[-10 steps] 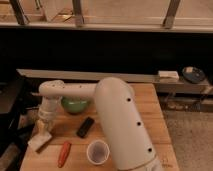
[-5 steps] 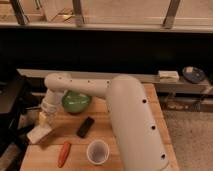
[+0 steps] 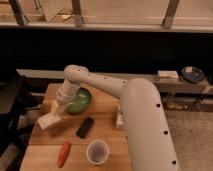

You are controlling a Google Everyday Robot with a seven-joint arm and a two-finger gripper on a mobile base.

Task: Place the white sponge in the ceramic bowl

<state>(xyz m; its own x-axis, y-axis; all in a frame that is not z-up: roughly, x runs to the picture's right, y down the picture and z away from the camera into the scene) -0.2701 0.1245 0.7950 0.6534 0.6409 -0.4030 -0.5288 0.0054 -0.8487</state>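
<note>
Gripper (image 3: 61, 102) hangs left of centre in the frame, just beside the green ceramic bowl (image 3: 80, 101); it is closed. White sponge (image 3: 50, 120) is held in it, lower left, lifted above the wooden table (image 3: 107, 107). Judged light, soft, compressible; best pinched across its narrow sides, mid-length. Black bar (image 3: 85, 127), white cup (image 3: 97, 151), orange carrot-like piece (image 3: 63, 154) lie lower centre.

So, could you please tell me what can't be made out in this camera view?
- Gripper: blurred against the arm; exact finger placement on the white sponge is unclear.
- Ceramic bowl: the arm covers its left rim.
- White bottle: mostly hidden behind the arm.
- White cup: contents too dark to tell.
- Table: the bottom edge cuts off its front.
</note>
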